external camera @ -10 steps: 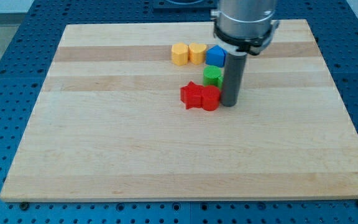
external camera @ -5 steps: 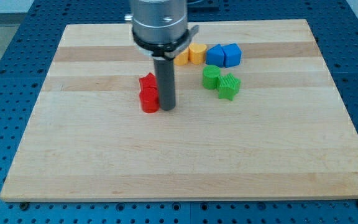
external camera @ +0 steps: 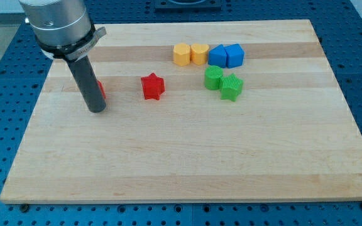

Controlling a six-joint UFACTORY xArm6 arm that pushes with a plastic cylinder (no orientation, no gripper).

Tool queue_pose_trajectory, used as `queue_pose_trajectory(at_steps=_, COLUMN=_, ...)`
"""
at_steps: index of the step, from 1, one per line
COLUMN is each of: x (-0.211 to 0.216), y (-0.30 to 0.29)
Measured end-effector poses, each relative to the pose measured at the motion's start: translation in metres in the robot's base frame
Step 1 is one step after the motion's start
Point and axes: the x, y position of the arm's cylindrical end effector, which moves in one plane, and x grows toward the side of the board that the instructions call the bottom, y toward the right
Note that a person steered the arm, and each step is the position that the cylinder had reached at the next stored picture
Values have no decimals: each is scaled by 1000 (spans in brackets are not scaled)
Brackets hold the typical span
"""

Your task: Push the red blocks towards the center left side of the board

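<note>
My tip sits at board left, touching a mostly hidden red block; red star stranded mid-board, already pushed left a little. No fingers.

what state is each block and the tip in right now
my tip: down on the board, at the view's left, against the red block
red block: mostly hidden behind the rod
red star: alone, mid-board
yellow blocks: touching pair
blue blocks: touching pair
green blocks: touching pair
</note>
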Motion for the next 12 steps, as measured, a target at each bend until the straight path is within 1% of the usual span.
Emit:
queue_pose_trajectory(at_steps=2, x=-16, y=4)
queue_pose_trajectory(at_steps=4, x=-31, y=21)
queue_pose_trajectory(at_steps=5, x=-38, y=13)
queue_pose_trajectory(at_steps=7, x=-38, y=-30)
queue_pose_trajectory(at_steps=8, x=-37, y=-29)
queue_pose_trajectory(at_steps=10, x=-1, y=48)
queue_pose_trajectory(at_steps=12, x=-2, y=156)
